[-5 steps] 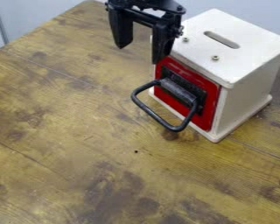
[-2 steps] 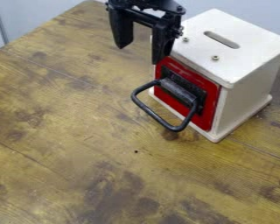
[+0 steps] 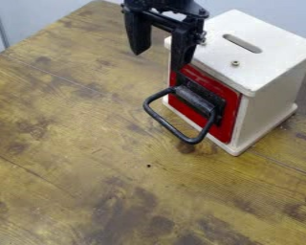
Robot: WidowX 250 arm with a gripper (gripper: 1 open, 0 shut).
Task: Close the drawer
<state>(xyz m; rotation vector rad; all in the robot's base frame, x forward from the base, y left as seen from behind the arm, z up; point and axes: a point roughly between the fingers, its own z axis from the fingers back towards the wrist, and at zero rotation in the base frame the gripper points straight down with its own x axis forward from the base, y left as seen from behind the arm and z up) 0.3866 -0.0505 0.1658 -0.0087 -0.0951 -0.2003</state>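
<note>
Even, soft daylight, no glare. Faint shadow under the handle at centre. Low-res and slightly soft throughout.

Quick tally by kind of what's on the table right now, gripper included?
Drawer, red with black loop handle: 1
Cream wooden casing with slotted top: 1
Gripper, black, jaws open: 1
Total: 3

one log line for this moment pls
gripper: open, above drawer | drawer: appears nearly shut in casing | handle: untouched
</note>
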